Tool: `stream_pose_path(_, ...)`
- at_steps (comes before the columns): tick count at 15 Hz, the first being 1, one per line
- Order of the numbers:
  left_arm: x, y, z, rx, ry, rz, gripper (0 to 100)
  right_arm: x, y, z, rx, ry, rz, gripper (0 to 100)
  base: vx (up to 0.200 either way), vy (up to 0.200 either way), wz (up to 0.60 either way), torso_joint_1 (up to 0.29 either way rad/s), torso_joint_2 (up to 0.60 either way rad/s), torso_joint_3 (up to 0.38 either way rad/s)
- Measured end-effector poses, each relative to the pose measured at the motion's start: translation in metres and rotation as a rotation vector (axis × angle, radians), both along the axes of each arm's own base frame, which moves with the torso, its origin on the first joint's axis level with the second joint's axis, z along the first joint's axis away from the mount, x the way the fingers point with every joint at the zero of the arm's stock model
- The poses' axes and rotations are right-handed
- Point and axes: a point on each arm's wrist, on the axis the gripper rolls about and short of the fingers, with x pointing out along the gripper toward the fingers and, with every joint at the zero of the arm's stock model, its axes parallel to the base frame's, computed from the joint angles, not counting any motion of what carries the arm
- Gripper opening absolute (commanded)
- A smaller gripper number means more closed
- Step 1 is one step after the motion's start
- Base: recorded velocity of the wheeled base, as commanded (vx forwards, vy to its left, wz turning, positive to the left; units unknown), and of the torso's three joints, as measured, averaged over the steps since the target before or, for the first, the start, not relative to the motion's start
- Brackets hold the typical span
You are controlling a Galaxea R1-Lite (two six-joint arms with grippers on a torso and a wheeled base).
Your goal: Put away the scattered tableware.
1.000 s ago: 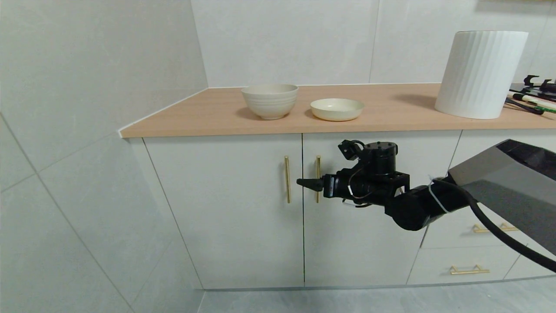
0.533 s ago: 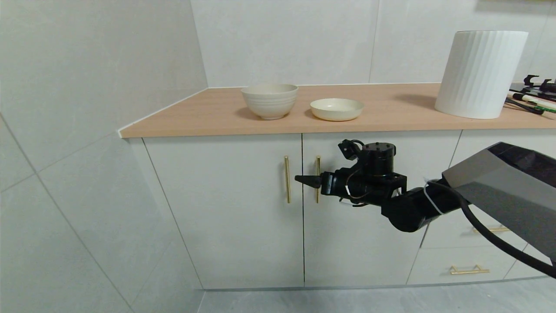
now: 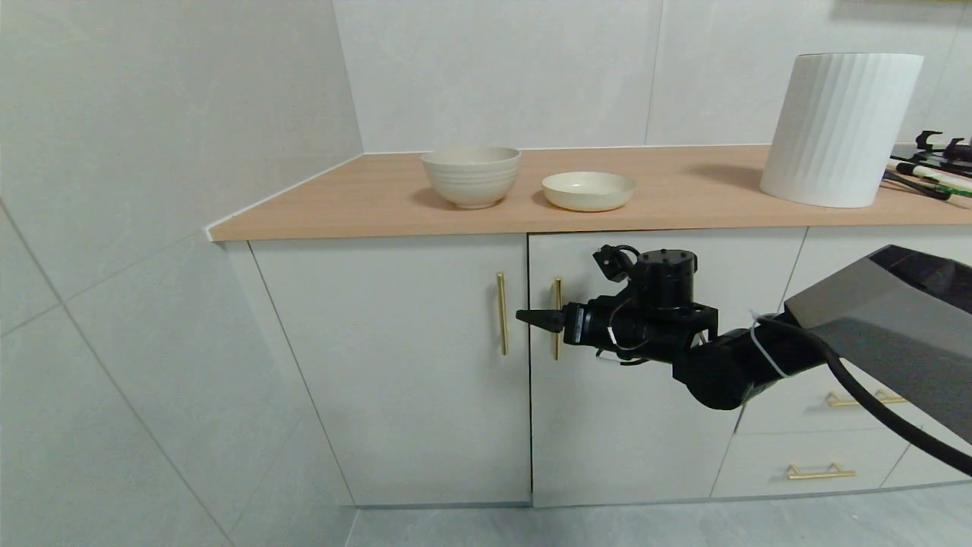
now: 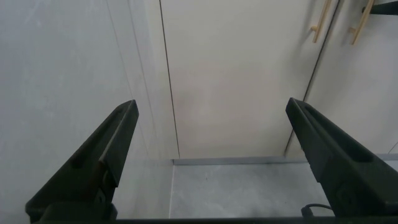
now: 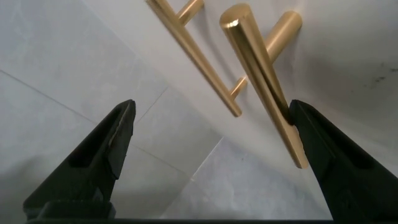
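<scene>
1. The bowl and the shallow dish sit side by side on the countertop, directly above the cabinet's double doors.
2. Below them, the right door looks cracked open. Its brass handle lies between the spread fingers of the right gripper, against one finger and not clamped.
3. Risk: this is only a hook, so if the pull strays from the door's arc, the finger may slide off the smooth bar.
4. The right arm comes in level from the right. The left gripper, fingers wide apart, hangs low, facing the cabinet's base.
</scene>
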Motion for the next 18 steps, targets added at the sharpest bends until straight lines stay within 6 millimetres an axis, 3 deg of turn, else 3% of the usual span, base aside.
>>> stream_pose_path(5,0.000,0.000,0.000,0.000,0.000,0.000,100,-0.024,-0.008,0.012,0.003,0.020,0.071,100,0.000,0.000,0.00,0.000,0.00,0.000)
stream_pose_path(12,0.000,0.000,0.000,0.000,0.000,0.001,100,-0.095,-0.041,0.030,0.004,0.079,0.214,100,0.000,0.000,0.00,0.000,0.00,0.000)
stream_pose_path(18,0.000,0.000,0.000,-0.001,0.000,0.001,100,-0.149,-0.070,0.028,0.019,0.049,0.226,100,0.000,0.000,0.00,0.000,0.00,0.000)
